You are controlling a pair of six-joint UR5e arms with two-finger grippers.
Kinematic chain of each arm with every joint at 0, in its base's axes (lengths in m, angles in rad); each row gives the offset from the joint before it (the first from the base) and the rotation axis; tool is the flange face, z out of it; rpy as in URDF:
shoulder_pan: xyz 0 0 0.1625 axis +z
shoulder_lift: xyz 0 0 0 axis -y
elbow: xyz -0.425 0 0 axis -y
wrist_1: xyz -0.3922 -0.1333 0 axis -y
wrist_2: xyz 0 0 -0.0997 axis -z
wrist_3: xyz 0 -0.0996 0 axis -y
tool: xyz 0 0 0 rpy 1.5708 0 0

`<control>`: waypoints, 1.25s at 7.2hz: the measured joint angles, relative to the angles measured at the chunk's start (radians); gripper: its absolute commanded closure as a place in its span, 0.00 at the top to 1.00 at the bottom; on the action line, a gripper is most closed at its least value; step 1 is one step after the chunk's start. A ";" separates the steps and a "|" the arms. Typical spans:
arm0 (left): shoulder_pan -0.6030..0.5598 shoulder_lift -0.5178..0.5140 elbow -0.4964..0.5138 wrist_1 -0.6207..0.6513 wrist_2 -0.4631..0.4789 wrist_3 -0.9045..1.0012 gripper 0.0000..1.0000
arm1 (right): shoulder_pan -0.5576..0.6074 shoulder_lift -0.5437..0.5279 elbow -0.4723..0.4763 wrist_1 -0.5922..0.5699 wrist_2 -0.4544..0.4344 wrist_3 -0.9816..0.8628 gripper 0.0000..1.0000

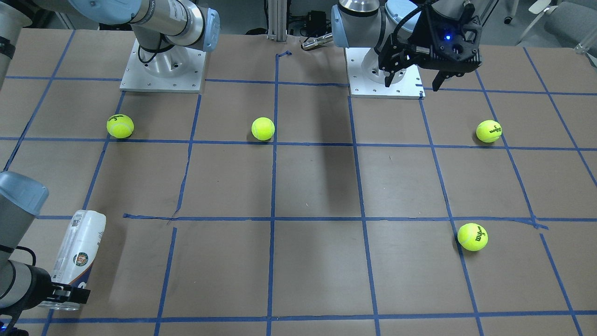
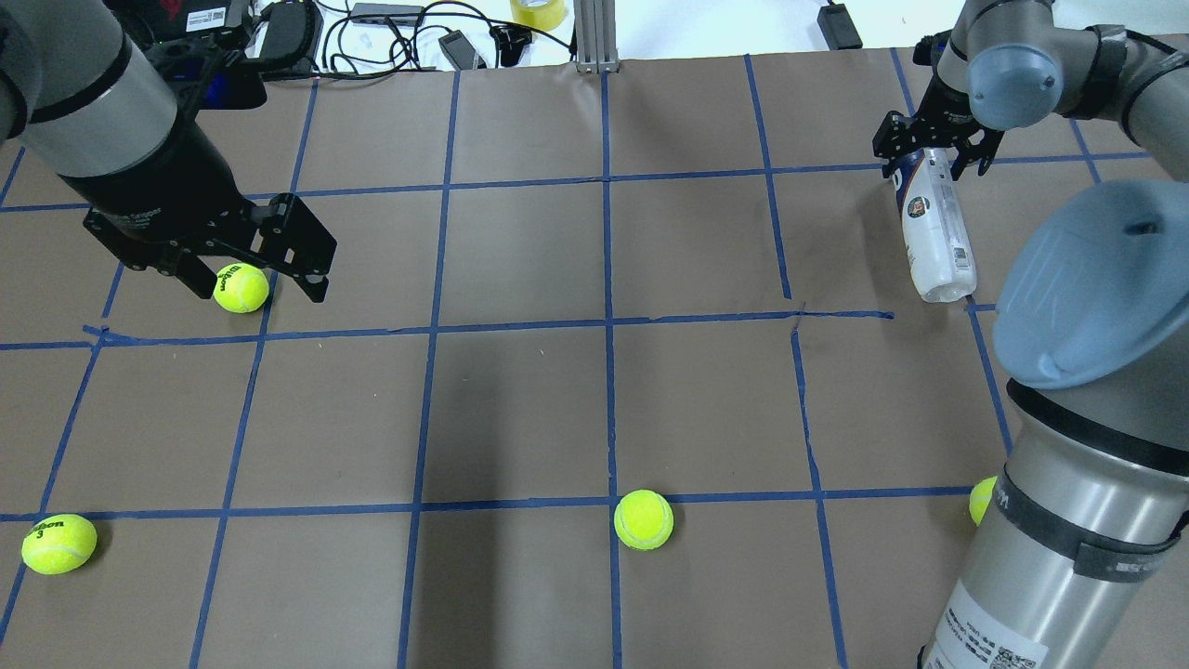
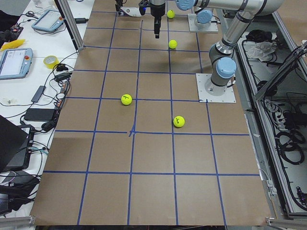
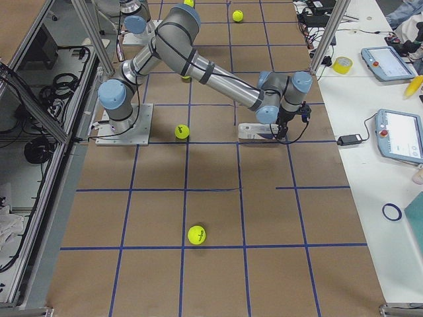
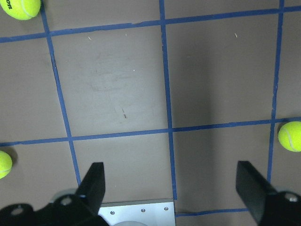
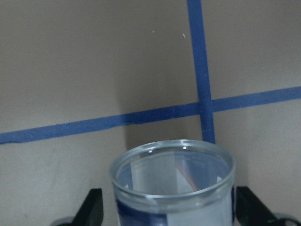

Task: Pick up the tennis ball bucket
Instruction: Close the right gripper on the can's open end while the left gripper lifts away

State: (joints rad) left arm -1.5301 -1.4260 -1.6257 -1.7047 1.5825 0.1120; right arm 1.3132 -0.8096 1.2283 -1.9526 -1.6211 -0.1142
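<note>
The tennis ball bucket (image 2: 936,237) has one end between the fingers of the right gripper (image 2: 934,167), and its length runs back toward the robot. Below the left gripper (image 5: 169,183), on the table (image 5: 117,94), one tennis ball (image 5: 290,136) lies beyond its right finger. Another ball (image 5: 3,164) lies beyond its left finger, and a third ball (image 5: 21,7) lies ahead and to the left.

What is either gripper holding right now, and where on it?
The right gripper straddles the tennis ball bucket at its navy-banded end; it has not clamped. The left gripper holds nothing.
</note>
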 measured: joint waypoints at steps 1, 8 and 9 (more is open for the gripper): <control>0.003 0.000 0.004 0.000 0.004 0.000 1.00 | 0.000 -0.002 0.000 0.001 0.000 0.001 1.00; 0.092 -0.008 0.011 0.013 0.087 0.022 1.00 | -0.003 -0.005 0.007 0.000 -0.001 -0.002 0.99; 0.114 -0.008 0.011 0.013 0.087 0.037 1.00 | -0.008 -0.004 0.011 -0.003 0.000 -0.003 0.99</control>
State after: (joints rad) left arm -1.4164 -1.4343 -1.6151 -1.6920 1.6698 0.1486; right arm 1.3049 -0.8140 1.2391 -1.9555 -1.6216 -0.1170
